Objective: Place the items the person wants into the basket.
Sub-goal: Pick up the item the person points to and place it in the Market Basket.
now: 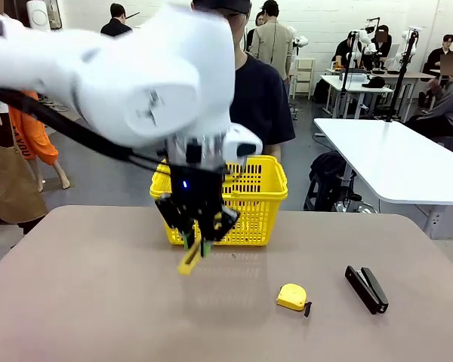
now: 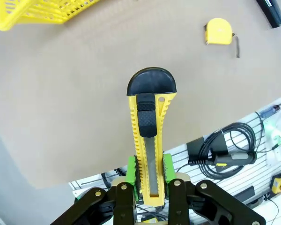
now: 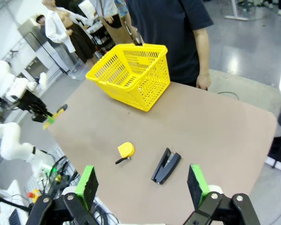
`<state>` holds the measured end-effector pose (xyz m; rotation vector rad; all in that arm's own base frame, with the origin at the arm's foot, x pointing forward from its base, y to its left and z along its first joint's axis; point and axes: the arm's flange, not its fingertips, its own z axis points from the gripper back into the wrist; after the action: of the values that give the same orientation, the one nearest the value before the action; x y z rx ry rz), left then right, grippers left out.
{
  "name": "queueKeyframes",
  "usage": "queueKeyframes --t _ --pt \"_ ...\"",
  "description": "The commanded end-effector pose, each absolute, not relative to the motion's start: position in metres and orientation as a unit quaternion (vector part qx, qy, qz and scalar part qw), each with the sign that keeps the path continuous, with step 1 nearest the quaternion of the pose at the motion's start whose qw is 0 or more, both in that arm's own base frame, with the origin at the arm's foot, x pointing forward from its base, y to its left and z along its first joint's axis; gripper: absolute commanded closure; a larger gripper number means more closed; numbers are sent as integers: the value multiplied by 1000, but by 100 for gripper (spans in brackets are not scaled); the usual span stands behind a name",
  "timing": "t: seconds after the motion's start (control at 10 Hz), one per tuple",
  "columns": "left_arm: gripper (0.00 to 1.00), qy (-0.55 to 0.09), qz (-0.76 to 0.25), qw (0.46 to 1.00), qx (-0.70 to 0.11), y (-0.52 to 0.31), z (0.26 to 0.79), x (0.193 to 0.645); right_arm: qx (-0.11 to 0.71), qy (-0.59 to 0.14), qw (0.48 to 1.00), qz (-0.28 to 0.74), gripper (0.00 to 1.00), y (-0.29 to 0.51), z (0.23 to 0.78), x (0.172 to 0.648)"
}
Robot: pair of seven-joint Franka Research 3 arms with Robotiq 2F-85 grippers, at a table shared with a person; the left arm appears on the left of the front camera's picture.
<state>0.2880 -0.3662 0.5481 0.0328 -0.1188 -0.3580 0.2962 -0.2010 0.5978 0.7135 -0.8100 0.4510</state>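
Clamping the yellow-and-black utility knife [image 2: 151, 140] lengthwise, the left tool [image 1: 196, 240] hangs just short of the basket [image 1: 260, 207]; right tool [image 3: 141, 185] gapes empty.

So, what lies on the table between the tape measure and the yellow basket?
Nothing: in the right wrist view the table is bare between the tape measure and the basket; the stapler lies off to the side.

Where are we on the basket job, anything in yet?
Can't confirm anything is in: the basket interior visible from the right wrist view looks empty. In hand: the left gripper is shut on the utility knife, lifted off the table in front of the basket. Left: carry it over and drop it in. Right gripper is open, idle. Tape measure and stapler lie on the table.
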Motion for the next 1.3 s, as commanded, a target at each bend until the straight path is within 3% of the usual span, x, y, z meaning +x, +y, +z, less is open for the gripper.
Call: queueKeyframes --t 0.0,0.4,1.1,1.2 --pt "100 -67 -188 980 -5 -359 578 284 343 -393 825 219 0 -202 597 298" --pt "100 -74 -178 981 4 -354 608 271 343 -393 825 219 0 -202 597 298" --pt "100 -87 -179 980 3 -358 607 270 343 -393 825 219 0 -202 597 298" --pt "74 -84 -177 981 12 -359 604 270 343 -393 825 219 0 -202 597 298"
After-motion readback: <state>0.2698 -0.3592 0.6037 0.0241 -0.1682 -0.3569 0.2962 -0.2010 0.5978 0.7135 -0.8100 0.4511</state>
